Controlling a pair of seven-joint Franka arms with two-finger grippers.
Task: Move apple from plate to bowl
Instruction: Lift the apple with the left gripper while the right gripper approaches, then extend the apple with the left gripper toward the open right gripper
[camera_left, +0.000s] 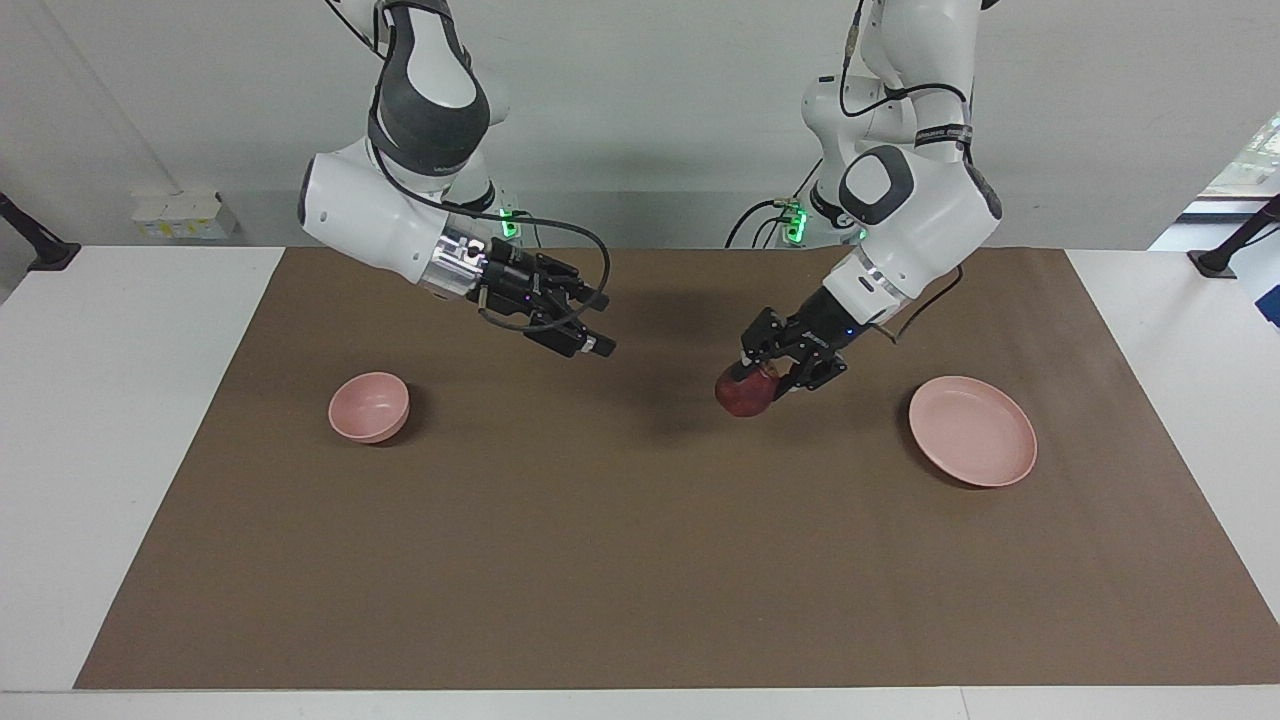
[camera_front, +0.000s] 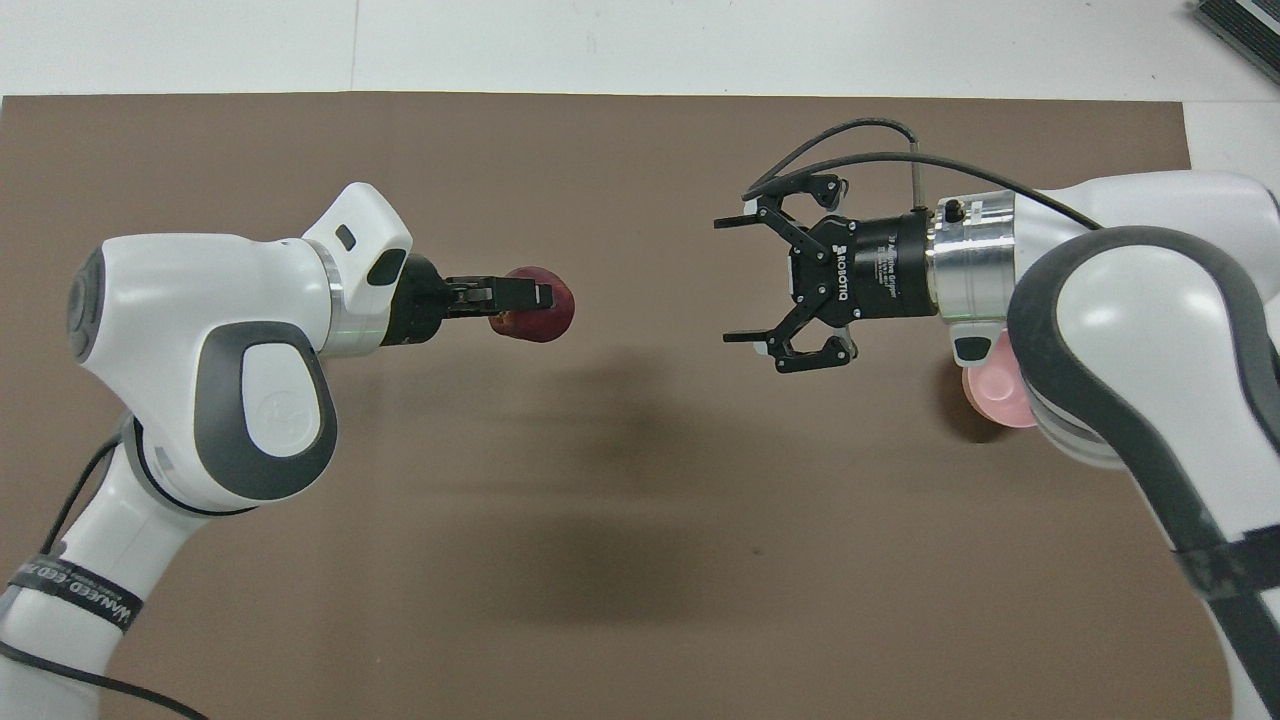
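Note:
My left gripper (camera_left: 760, 380) is shut on the dark red apple (camera_left: 743, 393) and holds it in the air over the middle of the brown mat. Seen from overhead, the apple (camera_front: 545, 318) sits at the tip of the left gripper (camera_front: 530, 305). The pale pink plate (camera_left: 972, 432) lies bare toward the left arm's end; the left arm hides it in the overhead view. My right gripper (camera_left: 600, 325) hangs open and holds nothing, facing the apple across a gap; its jaws are spread wide (camera_front: 727, 280). The small pink bowl (camera_left: 369, 406) stands toward the right arm's end, partly covered by the right arm (camera_front: 1000, 395).
A brown mat (camera_left: 640, 560) covers most of the white table (camera_left: 120, 420). A dark object (camera_front: 1240, 25) lies at the table's corner farthest from the robots, toward the right arm's end.

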